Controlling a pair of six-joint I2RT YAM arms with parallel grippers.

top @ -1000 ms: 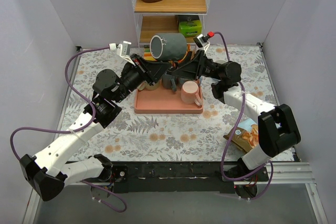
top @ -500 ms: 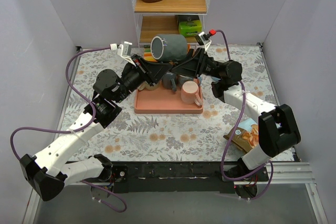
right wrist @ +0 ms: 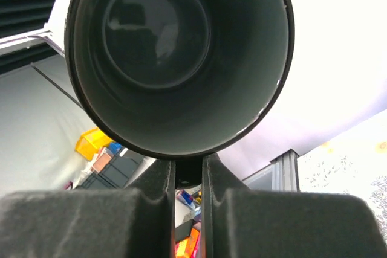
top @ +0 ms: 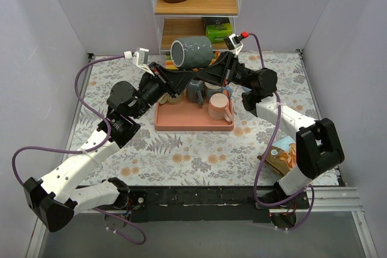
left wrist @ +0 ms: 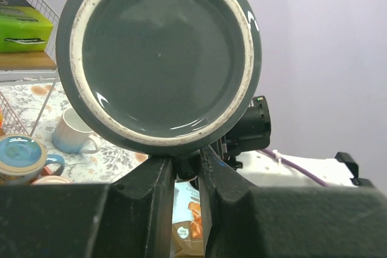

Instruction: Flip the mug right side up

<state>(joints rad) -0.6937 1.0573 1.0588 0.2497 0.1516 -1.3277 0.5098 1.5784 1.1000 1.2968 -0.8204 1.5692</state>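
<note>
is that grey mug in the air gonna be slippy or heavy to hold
Likely rigid and fairly heavy: the grey mug looks thick-walled ceramic. Its glossy glaze shows reflections, so probably slippery. The left gripper and right gripper pinch only a narrow part beneath it, so it may swivel.

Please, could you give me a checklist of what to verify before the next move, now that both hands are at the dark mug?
1. Left hand shut on the mug: ok.
2. Right hand shut on the mug: ok.
3. Mug right side up: not ok; it lies sideways in the air, opening toward the right arm.
4. Mug lifted free of the tray and the cups on it: ok.
5. Bare spot on the tray for setting down: ok, its near left part.
6. Which part of the mug the hands pinch: cannot tell.
</note>
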